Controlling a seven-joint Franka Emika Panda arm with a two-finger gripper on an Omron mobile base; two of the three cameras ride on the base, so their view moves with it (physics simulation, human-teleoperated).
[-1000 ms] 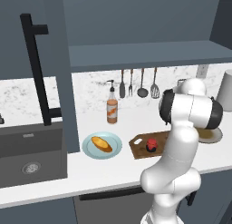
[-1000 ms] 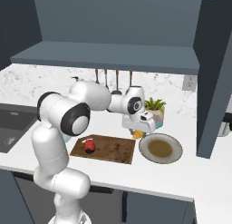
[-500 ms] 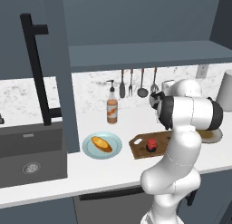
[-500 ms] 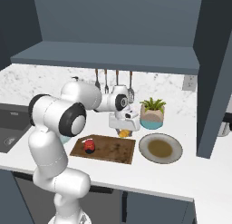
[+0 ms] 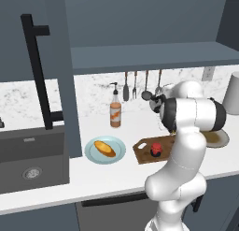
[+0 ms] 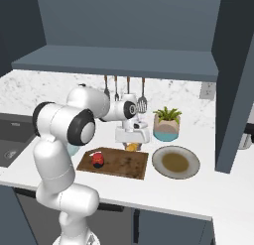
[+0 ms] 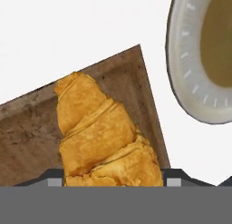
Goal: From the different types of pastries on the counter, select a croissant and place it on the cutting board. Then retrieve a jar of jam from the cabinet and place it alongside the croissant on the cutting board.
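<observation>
The tool hangs over the far right corner of the cutting board, and the croissant sits between its fingers, so I judge the tool closed on it. The long axis of the croissant runs away from the hand, over the board's corner. The jar of jam already stands on the left part of the board, well apart. The next move is probably straight down to the board.

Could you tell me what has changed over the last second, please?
The gripper, carrying the croissant, swung from beside the empty plate to above the cutting board's back right corner. The jar of jam, bread plate and pump bottle stayed put.
</observation>
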